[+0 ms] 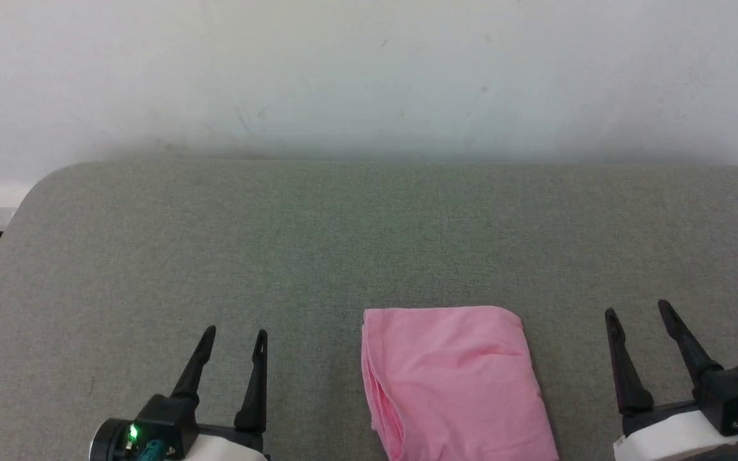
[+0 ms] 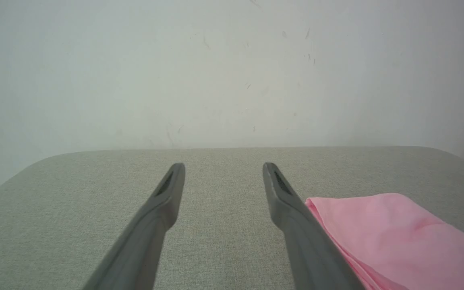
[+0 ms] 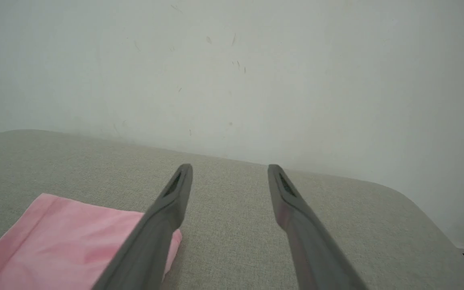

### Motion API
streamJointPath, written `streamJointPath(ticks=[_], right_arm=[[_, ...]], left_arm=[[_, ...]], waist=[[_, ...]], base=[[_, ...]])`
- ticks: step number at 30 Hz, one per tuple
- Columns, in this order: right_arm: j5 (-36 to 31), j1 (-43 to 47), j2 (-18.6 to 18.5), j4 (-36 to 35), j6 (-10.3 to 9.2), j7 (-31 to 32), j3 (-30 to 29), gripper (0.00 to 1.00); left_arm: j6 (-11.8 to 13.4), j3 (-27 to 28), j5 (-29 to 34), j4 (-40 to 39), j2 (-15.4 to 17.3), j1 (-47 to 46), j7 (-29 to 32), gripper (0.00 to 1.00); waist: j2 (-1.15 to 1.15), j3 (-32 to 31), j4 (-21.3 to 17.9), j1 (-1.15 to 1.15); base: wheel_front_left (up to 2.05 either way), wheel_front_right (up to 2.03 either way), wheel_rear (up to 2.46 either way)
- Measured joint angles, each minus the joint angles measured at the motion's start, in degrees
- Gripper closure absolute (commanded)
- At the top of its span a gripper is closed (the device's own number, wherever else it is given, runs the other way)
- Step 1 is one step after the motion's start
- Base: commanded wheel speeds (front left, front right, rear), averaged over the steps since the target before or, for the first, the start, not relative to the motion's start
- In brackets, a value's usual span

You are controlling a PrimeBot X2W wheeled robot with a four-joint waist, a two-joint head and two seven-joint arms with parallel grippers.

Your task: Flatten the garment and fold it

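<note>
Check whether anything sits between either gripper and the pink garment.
Nothing visible does. The garment lies folded on the grey surface between the left gripper and the right gripper, both with fingers open and empty. Bare surface separates each gripper from the garment's nearer edge.

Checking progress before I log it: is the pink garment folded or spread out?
Folded. The garment lies as a compact rectangle, with stacked layer edges visible along its left side.
</note>
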Motion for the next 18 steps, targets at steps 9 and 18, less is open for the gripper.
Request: streamJointPath(ticks=[9, 18], right_arm=[[2.4, 0.0, -2.4, -0.4, 0.0, 7.9, 2.5, 0.0], [22.8, -2.0, -10.4, -3.5, -0.01, 36.4, 8.7, 0.0]], left_arm=[[-0.5, -0.4, 0.4, -0.1, -0.1, -0.1, 0.0, 0.0], [-0.5, -1.2, 0.7, -0.1, -0.1, -1.1, 0.0, 0.0]], waist=[[0.0, 1.2, 1.1, 0.0], [0.0, 4.3, 3.2, 0.0]], base=[[0.0, 0.0, 0.0], [0.0, 0.0, 0.0]])
